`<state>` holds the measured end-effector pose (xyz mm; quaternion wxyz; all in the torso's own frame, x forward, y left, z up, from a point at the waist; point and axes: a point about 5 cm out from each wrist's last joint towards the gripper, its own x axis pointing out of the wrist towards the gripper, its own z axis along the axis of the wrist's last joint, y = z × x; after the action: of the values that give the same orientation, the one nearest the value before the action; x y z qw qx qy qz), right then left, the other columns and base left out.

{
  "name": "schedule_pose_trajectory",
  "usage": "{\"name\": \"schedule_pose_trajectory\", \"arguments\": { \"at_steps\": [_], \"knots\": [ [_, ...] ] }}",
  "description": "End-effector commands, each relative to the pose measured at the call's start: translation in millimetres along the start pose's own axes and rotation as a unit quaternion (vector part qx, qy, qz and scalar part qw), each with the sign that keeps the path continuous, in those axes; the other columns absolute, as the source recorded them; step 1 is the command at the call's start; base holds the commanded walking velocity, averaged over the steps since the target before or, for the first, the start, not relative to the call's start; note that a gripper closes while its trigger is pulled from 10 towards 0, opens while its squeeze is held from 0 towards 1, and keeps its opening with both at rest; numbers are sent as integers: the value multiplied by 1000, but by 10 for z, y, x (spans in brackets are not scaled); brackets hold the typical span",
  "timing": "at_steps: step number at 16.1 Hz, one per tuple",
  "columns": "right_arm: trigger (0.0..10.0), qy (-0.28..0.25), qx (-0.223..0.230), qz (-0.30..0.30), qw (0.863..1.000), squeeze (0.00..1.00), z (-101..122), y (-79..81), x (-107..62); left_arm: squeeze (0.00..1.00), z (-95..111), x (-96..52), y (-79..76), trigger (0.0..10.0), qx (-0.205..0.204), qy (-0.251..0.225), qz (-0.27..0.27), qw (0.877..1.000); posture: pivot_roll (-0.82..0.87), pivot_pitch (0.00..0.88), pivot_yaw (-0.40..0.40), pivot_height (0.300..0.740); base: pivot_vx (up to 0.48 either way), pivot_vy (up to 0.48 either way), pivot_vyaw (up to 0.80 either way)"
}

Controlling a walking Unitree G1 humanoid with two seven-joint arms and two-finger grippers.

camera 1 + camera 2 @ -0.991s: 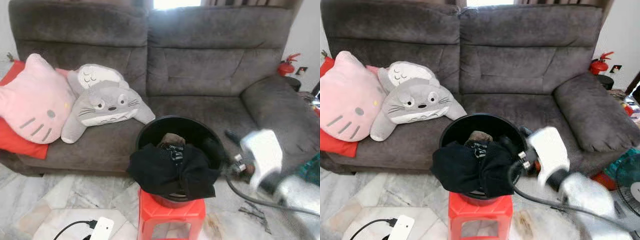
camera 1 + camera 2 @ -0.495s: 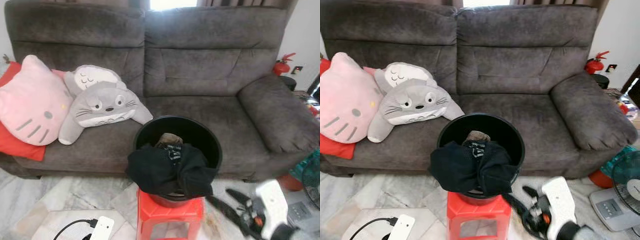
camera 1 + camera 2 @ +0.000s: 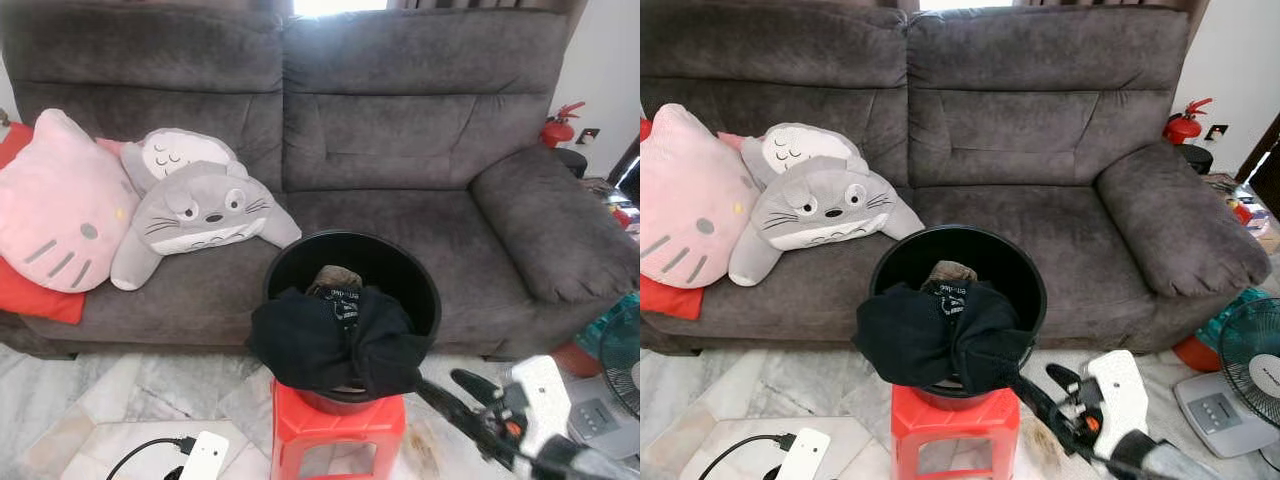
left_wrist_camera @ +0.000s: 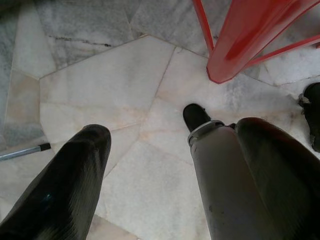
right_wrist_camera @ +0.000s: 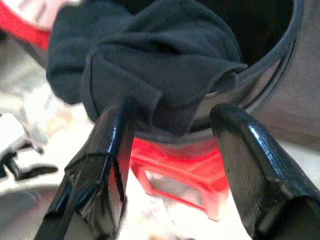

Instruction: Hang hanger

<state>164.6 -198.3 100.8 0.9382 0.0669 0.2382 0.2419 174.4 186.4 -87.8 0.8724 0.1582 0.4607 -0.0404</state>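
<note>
A round black plastic bucket [image 3: 352,262] stands on a red plastic stool [image 3: 338,430] before a grey fabric sofa [image 3: 400,130]; it holds crumpled clothing, and a black garment [image 3: 330,340] hangs over its near rim. The right hand [image 3: 1038,385], fingers spread and holding nothing, is low beside the stool, pointing at the garment. The left hand [image 4: 165,145] hangs open over the marble floor [image 4: 125,90]; no hanger can be made out.

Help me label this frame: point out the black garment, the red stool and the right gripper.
black garment [image 3: 320,345], left eye view, on its draped front.
red stool [image 3: 952,420], right eye view, on its seat edge.
right gripper [image 5: 170,125], right wrist view, midway between its fingertips.
</note>
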Motion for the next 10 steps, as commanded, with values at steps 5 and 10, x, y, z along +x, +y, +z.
{"name": "schedule_pose_trajectory", "arguments": {
  "at_steps": [5,10],
  "knots": [
    [10000,1,51,9,999,0,-179,-15,31,0,-48,-6,-6,10000,-1,12,3,1000,-219,23,-27,740,0,0,0],
    [10000,20,57,25,998,0,-309,-5,56,0,-55,-8,-2,10000,3,13,4,1000,-216,7,-20,740,0,0,0]
  ]
}}
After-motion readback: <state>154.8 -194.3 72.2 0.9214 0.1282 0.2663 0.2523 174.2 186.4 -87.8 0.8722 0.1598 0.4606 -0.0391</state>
